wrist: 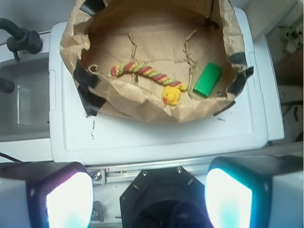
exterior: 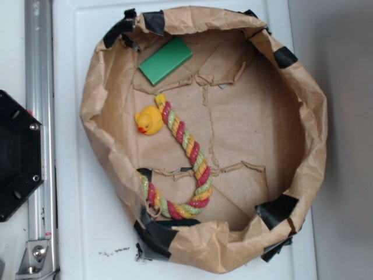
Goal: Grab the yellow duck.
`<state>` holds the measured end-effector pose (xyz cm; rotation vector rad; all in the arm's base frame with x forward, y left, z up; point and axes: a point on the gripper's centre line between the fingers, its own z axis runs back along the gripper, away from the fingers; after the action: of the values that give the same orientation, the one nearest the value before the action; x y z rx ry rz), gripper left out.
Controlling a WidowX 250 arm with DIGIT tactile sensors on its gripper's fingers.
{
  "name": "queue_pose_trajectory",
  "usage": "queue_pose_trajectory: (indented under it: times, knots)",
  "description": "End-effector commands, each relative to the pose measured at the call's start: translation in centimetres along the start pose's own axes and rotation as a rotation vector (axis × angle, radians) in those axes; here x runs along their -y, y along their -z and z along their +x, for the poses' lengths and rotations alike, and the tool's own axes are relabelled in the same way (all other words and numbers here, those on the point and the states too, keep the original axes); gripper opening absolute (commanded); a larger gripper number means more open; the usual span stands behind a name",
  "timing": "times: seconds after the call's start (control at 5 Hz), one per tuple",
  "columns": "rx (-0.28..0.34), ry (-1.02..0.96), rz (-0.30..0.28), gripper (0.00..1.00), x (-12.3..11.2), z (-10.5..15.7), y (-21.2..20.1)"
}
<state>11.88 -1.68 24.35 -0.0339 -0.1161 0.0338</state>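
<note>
Duck (exterior: 149, 121) sits on the floor of a brown paper-lined bin (exterior: 303, 87), left side in the exterior view, upright, beak pointing toward the bin's left wall. It is touching or just beside the upper end of the braided rope (exterior: 189, 153), which curves away in a J shape toward the bottom wall; can't tell if actual contact. Green block (exterior: 165, 60) lies apart from both, nearer the top wall. In the wrist view the duck (wrist: 171, 95) shows low in the bin behind the near paper wall, w/ rope end right at it and the green block just to its right. Gripper (wrist: 149, 199) is well back from the bin, over the black base, not near the duck; fingers (wrist: 69, 199) wide apart, nothing between them. Handling, judged: duck looks like hollow rubber, so light, soft, will squash some under a squeeze; glossy skin + rounded body means slippery, may pop out if pinched high or off-centre. Best hold prob. across the widest part of the body, low, below the head, jaws on the two flanks. Risks: rope end so close it could get caught in the grip or dragged along; crumpled paper wall on the duck's left leaves little room for a finger on that side; floor paper is torn and could snag.
</note>
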Motion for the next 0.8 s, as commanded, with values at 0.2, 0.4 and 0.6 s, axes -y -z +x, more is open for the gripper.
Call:
queue_pose_trajectory:
  times: [0.2, 0.4, 0.6]
  knots:
    - [0.002, -0.163, 0.049, 1.00, -1.5, 3.9, 1.2]
    - [0.055, -0.253, 0.102, 1.00, -3.0, 8.5, 4.4]
    - [0.033, -0.188, 0.111, 1.00, -3.5, 11.9, 9.9]
